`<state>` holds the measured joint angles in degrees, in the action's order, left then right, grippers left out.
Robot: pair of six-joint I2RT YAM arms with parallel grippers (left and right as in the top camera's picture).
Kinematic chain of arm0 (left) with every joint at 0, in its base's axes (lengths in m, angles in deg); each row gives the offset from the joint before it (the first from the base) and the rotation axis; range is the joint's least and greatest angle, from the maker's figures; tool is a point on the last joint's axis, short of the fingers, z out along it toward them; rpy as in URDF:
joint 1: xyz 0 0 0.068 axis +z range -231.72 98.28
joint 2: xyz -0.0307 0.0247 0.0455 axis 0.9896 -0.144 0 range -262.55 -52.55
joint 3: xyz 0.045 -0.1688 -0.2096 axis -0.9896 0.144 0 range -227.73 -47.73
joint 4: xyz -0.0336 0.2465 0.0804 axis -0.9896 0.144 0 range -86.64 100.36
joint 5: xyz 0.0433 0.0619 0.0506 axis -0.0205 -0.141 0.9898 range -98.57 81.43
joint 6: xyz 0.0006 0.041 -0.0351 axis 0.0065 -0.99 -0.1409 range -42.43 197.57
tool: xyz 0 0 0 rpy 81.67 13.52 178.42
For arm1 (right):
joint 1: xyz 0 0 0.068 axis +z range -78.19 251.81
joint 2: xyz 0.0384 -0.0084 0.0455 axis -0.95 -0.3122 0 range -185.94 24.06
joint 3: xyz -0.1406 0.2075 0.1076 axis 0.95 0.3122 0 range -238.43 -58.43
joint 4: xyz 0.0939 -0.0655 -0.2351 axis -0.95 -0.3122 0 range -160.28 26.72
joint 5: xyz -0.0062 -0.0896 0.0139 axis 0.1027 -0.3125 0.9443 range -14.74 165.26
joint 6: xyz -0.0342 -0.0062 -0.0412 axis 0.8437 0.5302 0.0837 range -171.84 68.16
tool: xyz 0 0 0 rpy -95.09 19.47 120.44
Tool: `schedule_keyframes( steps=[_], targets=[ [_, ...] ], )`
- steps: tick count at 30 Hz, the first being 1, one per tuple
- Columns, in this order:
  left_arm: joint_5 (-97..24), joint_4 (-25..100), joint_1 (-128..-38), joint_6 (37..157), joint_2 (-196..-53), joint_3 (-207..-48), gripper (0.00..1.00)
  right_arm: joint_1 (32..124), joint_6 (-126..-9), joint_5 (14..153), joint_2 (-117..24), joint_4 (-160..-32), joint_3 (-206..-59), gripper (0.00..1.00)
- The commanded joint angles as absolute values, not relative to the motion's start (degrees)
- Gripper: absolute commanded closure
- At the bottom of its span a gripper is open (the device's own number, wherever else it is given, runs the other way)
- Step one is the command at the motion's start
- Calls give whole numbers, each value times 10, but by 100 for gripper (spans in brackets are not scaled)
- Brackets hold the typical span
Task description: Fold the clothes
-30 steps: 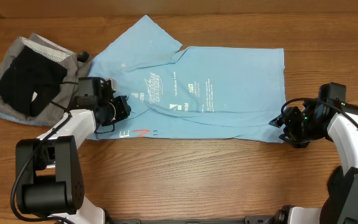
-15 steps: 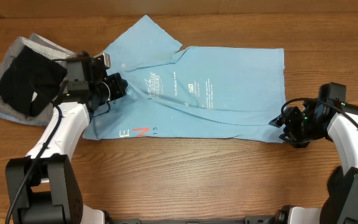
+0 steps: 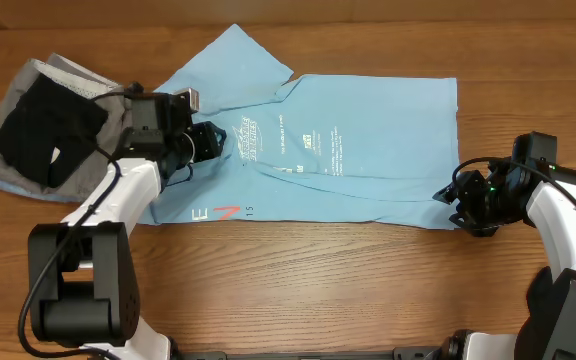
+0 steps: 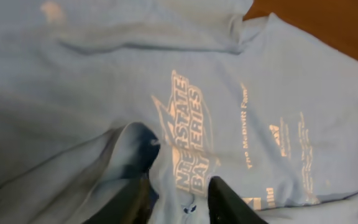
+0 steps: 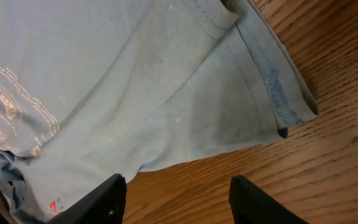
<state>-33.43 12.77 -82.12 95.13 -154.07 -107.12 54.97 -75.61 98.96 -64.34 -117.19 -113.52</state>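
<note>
White arms (image 3: 120, 200) with black joints (image 3: 73, 285) and fingers (image 5: 257, 199).

The overhead view looks straight down on the brown wooden worktop (image 3: 288, 290); both wrist views peer closely at the light-blue fabric T-shirt (image 3: 368, 140) it also shows.

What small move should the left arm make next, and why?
Probably move the left end effector left and toward the front, over the light-blue T-shirt. Its jaws stand apart and a raised fold of cloth lies beside one finger, so it may be about to grip the cloth.
</note>
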Motion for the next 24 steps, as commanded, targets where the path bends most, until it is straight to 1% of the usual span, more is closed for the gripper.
schedule_keyframes(
  steps=[1,4,6,8,10,19,24],
  targets=[
    [-337,160,-805,932,-1535,-1086,62,549,-756,986,-645,-1171,-1143,43],
    [-334,232,-784,906,-1525,-1099,62,549,-756,986,-645,-1174,-1143,42],
    [-321,277,-772,889,-1525,-1103,61,549,-756,986,-645,-1175,-1143,42],
    [-275,330,-760,878,-1525,-1103,63,549,-756,986,-645,-1175,-1143,42],
    [-240,355,-752,877,-1525,-1102,64,549,-756,986,-645,-1175,-1143,42],
    [-185,356,-742,866,-1527,-1094,63,549,-756,986,-645,-1174,-1143,41],
    [-186,347,-742,870,-1546,-1093,62,549,-756,986,-645,-1170,-1143,41]
  ],
)
